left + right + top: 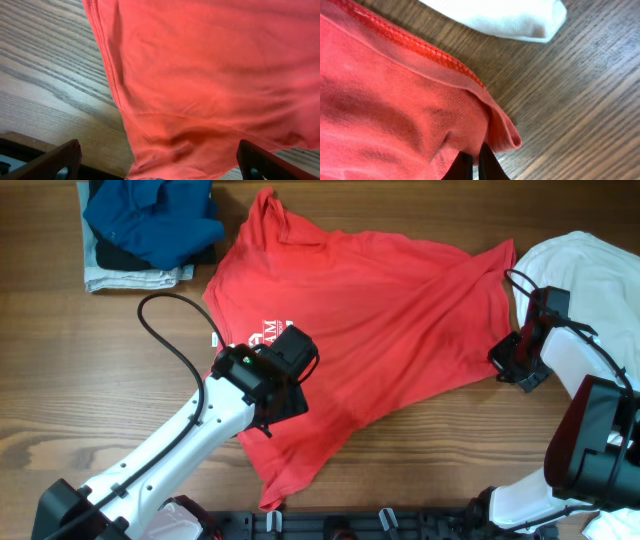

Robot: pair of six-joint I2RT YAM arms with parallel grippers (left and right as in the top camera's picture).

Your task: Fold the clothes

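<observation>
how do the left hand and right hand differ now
The left hand is open, holding nothing; the right hand is shut, pinching the edge of the red T-shirt. The left hand hovers over the shirt's body; the right hand sits at its side by the white shirt. Both are at that T-shirt.

We see the red T-shirt (380, 310) as soft, matt knit cloth, creased, its hem (415, 47) edged with raised stitching. The white shirt (600, 270) looks like smooth matt cloth too. The bench (60, 380) is brown wood with clear grain and a faint sheen. The left arm (170, 450) wears smooth, glossy white plastic.
</observation>
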